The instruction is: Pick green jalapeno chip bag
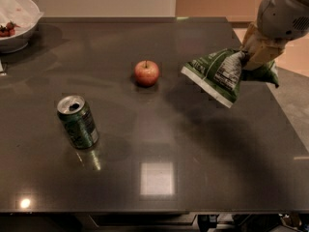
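Gripper (248, 58) at upper right of frame, fingers clenched on middle of bag; bag hangs in air over table (193, 144), shadow spread below it, so it's clear of the surface; pinched around its middle, so end w/ white text panel sags down-left. Apple (147, 73) near bag's left; can (77, 122) upright at left, bowl (19, 18) upper left; none touching bag. Pick looks approx. done; thin foil could slip.
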You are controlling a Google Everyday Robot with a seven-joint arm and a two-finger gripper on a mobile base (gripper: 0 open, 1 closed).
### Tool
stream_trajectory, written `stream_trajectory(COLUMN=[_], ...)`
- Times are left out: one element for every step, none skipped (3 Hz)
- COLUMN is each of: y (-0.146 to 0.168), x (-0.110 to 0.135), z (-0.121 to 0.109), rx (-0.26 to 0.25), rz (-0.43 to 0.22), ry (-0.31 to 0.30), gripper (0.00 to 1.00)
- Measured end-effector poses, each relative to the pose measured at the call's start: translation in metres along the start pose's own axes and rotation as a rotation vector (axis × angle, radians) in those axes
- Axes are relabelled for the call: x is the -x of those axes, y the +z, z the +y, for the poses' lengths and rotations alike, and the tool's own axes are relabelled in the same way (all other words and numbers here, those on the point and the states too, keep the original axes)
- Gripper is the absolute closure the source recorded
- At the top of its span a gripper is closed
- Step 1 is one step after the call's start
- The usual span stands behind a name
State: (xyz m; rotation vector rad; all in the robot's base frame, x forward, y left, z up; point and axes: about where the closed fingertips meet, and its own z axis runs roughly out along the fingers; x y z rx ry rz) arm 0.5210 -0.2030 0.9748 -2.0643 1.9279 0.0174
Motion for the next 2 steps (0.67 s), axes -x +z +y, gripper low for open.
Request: stream_trajectory(y=[-0.0205,-0.0205], x=[0.0214,0.0214], z=[-0.0041,-0.0041], rx=[-0.028,-0.028], rz=[-0.021,-0.021], ry=[-0.050,-0.050], gripper=[1.00,1.00])
